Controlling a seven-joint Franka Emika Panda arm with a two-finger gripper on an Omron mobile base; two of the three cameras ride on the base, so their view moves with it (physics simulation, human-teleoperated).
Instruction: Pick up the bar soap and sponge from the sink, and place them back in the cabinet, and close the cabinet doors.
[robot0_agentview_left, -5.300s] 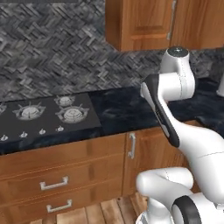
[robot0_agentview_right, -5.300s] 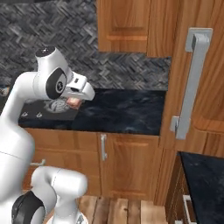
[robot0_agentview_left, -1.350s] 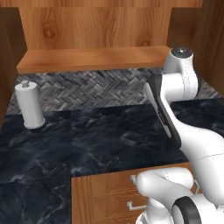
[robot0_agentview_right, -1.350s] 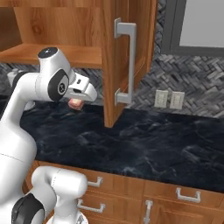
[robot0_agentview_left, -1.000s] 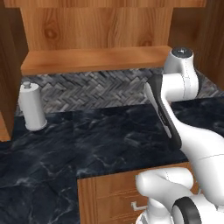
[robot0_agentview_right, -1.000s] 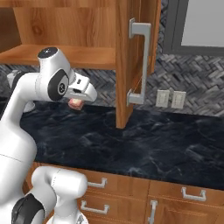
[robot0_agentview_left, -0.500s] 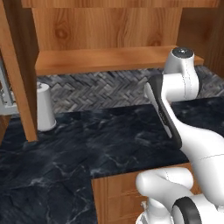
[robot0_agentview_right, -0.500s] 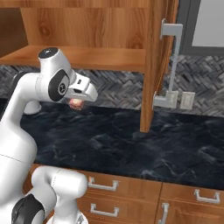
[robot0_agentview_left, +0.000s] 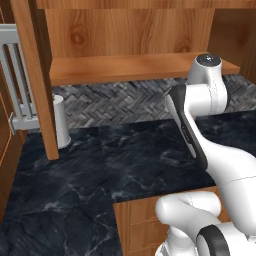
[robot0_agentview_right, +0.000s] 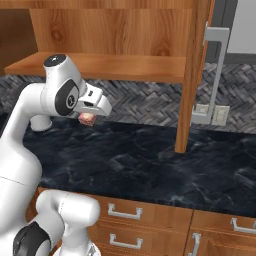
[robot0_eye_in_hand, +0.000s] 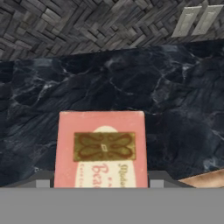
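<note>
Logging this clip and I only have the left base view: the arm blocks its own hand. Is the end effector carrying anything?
Observer: Yes. In the right base view the end effector is shut on the bar soap, held above the dark counter.
Operator: Is the cabinet open on the far side too?
Observer: The right base view shows the right cabinet door swung out edge-on, its grey bar handle facing right.
Operator: What faces the hand?
Observer: The hand view shows the soap's pink printed face, with counter, herringbone backsplash and two wall outlets beyond.
</note>
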